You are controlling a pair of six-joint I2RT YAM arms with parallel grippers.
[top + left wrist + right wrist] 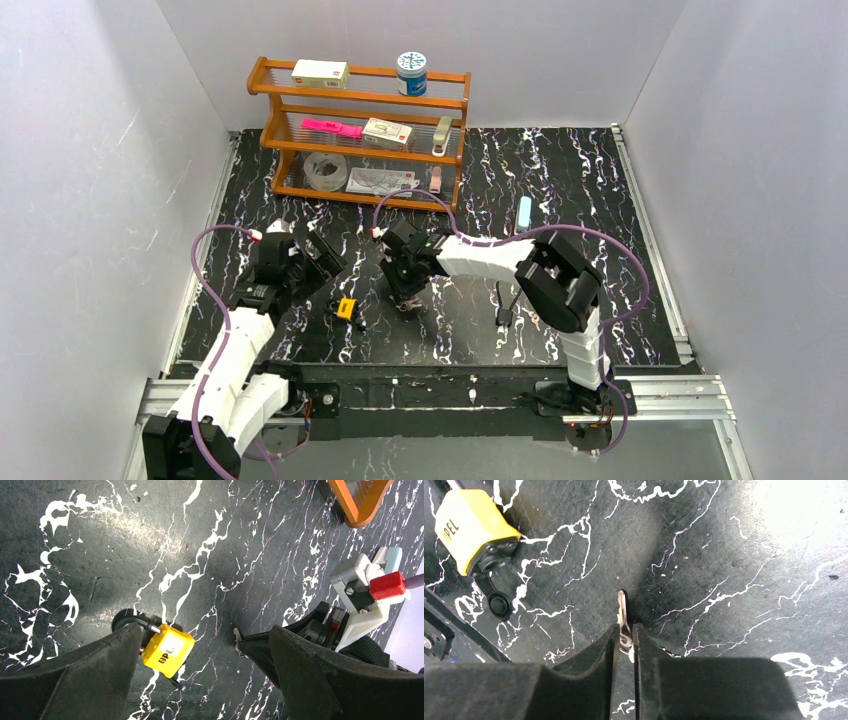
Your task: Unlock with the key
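The yellow lock [471, 530] has black letters on its side. From the right wrist I can read "PEL". From the left wrist I can read "OPE" on the lock [167, 651]. The rest of the word is hidden. A small black cap [499, 605] hangs off the end of the lock and lies flat on the table.

The boxes and the tub on the shelf [360, 130] at the back have writing too, but it is too small to read.

The right gripper [625, 628] points down at the black table [560, 200]. Its fingers [594, 655] are nearly together, with just a thin gap. The key [623, 611] sits in that gap, and its tip pokes out past the fingertips. The fingers are close on both sides of the key, but I cannot tell if they pinch it tight.

The left gripper [205, 632] has its fingers [100, 675] spread wide apart. It holds nothing. The lock lies on the table below it, just beside one finger.

From the top, the lock [346, 307] lies on the table between the two arms. It is left of the right gripper [408, 298] and nearer than the left gripper [318, 255]. The key and the lock are near each other but apart.
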